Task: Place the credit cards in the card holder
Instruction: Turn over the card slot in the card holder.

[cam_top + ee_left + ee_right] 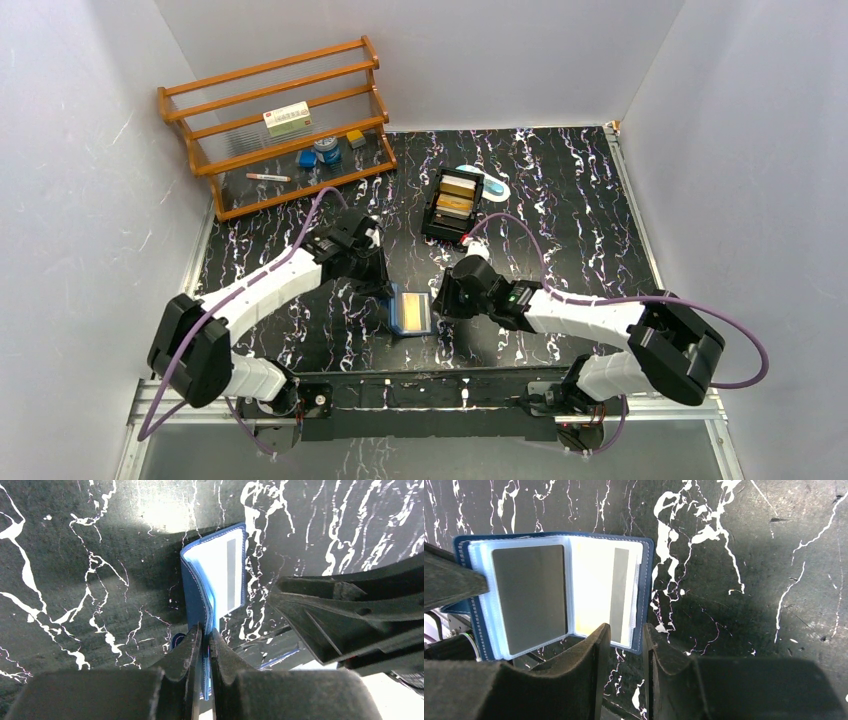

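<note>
One card holder (411, 312) lies opened near the front middle of a black table (560, 200) veined with white like marble. Plain pale walls (450, 60) close the table in on three sides. The holder's clear pockets face up. Its spine runs roughly from the near edge toward the back wall, so its spread reaches sideways between the two grippers. Its left cover is lifted off the table, while the right half lies flatter. A pale card with a grey stripe (621, 595) sits in the right-hand pocket, the stripe parallel to the spine.

The left gripper (385, 288) is at the holder's left edge, its fingers (192, 645) pinched tight on the raised cover. That arm climbs from its base and bends in toward the holder from the far left.

The right gripper (445, 300) is just beside the holder's right edge. Its jaws are parted by a narrow gap, with the holder's near corner showing in that gap. Whether they touch it I cannot tell. Its forearm lies low, stretched out to the holder's right.

Beyond the holder, toward the back wall, a black tray (432, 215) holds gold credit cards (458, 187). Far back and left of the holder stands a wooden rack (270, 75) with a white-and-green box (287, 119) on it.
</note>
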